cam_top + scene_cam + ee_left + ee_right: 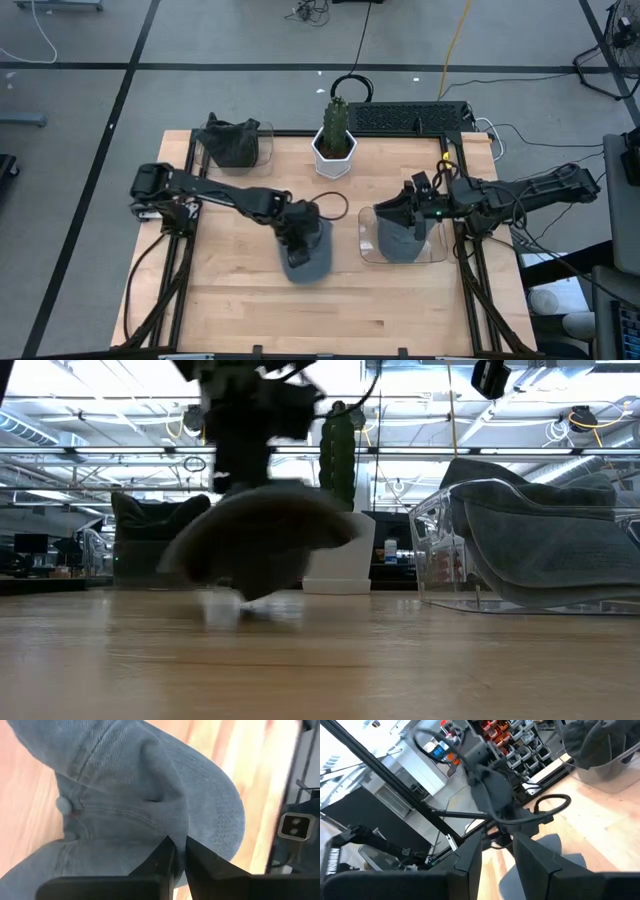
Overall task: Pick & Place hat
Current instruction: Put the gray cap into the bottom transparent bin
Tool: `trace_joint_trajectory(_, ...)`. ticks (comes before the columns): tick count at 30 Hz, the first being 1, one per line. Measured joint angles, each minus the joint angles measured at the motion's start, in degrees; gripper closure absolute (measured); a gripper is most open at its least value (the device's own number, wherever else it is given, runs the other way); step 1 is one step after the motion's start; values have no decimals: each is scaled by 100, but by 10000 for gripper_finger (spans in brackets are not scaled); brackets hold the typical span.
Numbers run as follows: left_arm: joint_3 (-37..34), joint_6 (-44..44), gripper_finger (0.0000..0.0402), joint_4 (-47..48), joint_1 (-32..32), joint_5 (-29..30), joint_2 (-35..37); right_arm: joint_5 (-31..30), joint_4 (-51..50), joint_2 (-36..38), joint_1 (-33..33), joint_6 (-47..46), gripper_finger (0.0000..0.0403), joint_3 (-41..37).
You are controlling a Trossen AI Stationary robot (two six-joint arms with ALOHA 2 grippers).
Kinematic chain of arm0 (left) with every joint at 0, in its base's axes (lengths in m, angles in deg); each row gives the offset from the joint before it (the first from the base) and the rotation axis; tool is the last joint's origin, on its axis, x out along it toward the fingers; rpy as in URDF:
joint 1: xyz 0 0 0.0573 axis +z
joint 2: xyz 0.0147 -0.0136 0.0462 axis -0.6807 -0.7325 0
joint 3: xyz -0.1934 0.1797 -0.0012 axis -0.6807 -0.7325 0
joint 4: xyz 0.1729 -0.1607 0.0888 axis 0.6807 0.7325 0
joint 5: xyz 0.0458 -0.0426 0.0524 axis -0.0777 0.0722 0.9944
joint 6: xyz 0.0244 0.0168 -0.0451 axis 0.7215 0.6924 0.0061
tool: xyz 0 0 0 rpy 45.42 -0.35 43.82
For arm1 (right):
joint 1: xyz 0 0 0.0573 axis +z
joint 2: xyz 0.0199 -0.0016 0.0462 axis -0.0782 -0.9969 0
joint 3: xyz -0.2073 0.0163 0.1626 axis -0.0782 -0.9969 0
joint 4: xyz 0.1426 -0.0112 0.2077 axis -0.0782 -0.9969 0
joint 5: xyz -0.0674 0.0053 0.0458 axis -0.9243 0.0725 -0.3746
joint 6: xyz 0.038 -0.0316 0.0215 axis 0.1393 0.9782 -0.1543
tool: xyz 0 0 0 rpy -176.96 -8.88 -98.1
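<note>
A grey-blue cap (308, 255) hangs above the middle of the wooden table (230, 300), pinched by the left gripper (297, 232), whose two dark fingers (162, 862) are closed on a fold of its cloth. Up close, the cap is soft denim-like fabric with stitched seams running to a small button (64, 805) on the crown, and rows of stitching across its curved brim. From table height, it appears as a dark, rounded dome (262, 545) in the air above the tabletop.

To its right, the right gripper (412, 205) hangs over a clear plastic bin (368, 245) that holds another grey cap (405, 240); its fingers (470, 852) stand a little apart, holding nothing. A second clear bin (262, 150) with dark cloth (230, 142) sits at the table's far left corner, beside a potted cactus (335, 135) in a white pot.
</note>
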Motion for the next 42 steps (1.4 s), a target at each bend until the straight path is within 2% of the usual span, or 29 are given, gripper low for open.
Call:
trace_joint_trajectory(4, 551, 379, 370, 4, 23, 3, -362, -2, 14, -180, 0, -42, 303, 0)
trace_joint_trajectory(7, 714, 521, 361, 61, 86, -3, -488, -4, 118, -349, 0, -166, 303, -2)
trace_joint_trajectory(12, 733, 739, 301, -27, 266, -2, -477, -7, 441, -661, 4, -365, 303, -2)
trace_joint_trajectory(17, 733, 502, 229, 139, 496, -108, -398, -124, 746, -910, 4, -425, 303, 14)
trace_joint_trajectory(22, 728, 368, 199, 449, 638, -79, 137, -101, -12, -1184, -69, 304, 303, 624)
trace_joint_trajectory(24, 728, 263, 202, 472, 637, 245, 466, -68, -589, -1318, -153, 667, 303, 994)
trace_joint_trajectory(27, 728, -154, 219, 292, 587, 638, 1044, 359, -1320, -1570, -410, 1049, 303, 1633)
trace_joint_trajectory(32, 728, -142, 258, -419, 285, 1891, 1968, 1077, -2399, -2036, -793, 1533, 303, 2474)
trace_joint_trajectory(37, 731, 197, 290, -1050, 205, 2798, 2576, 1093, -2304, -2310, -972, 1745, 303, 2728)
trace_joint_trajectory(42, 723, 216, 314, -1076, 242, 2806, 2817, 1448, -2154, -2666, -1095, 1797, 303, 2728)
